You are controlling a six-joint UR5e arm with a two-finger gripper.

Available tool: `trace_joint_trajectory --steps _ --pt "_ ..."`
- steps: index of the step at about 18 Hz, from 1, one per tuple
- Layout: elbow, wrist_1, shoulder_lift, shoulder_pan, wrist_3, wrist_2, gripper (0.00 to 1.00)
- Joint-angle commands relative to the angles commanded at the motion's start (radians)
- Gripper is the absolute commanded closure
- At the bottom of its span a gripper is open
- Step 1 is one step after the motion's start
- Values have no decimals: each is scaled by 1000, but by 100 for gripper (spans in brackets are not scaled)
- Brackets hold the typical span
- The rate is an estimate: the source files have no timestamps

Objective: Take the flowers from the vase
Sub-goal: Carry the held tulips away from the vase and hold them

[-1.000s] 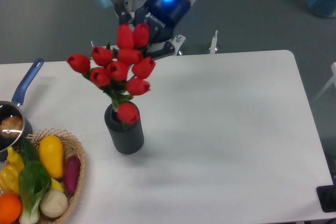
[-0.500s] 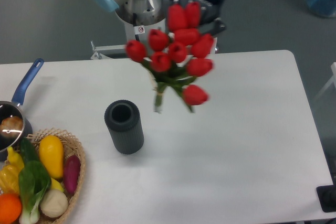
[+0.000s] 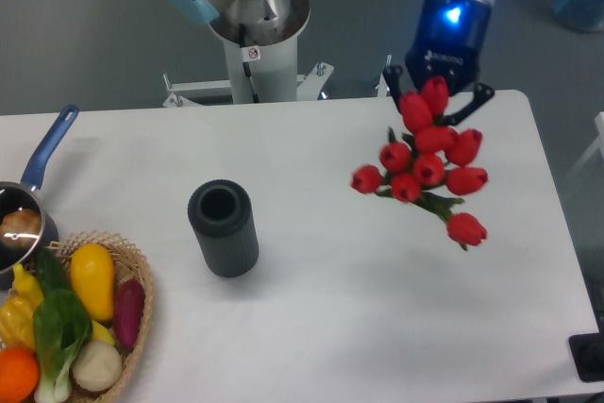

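The flowers (image 3: 427, 163), a bunch of red tulip buds with green stems, hang in the air above the right side of the white table (image 3: 311, 327). My gripper (image 3: 436, 101) is shut on the top of the bunch, its fingertips mostly hidden behind the buds. The dark grey ribbed vase (image 3: 223, 228) stands upright and empty on the table's left-centre, well to the left of the bunch.
A wicker basket (image 3: 140, 280) of vegetables sits at the front left corner. A metal pot with a blue handle (image 3: 47, 150) lies at the left edge. The arm's base column (image 3: 253, 44) rises behind the table's far edge.
The gripper has carried the flowers up out of the vase and then to the right, across the table. The vase stays in place, now empty.
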Motion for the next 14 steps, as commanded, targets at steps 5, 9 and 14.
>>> trace_joint_trajectory --steps 5,9,14 --pt "21 -3 -90 -29 92 239 94" --pt "63 -47 -155 -66 143 414 94" --pt "201 -262 -210 -81 201 507 94"
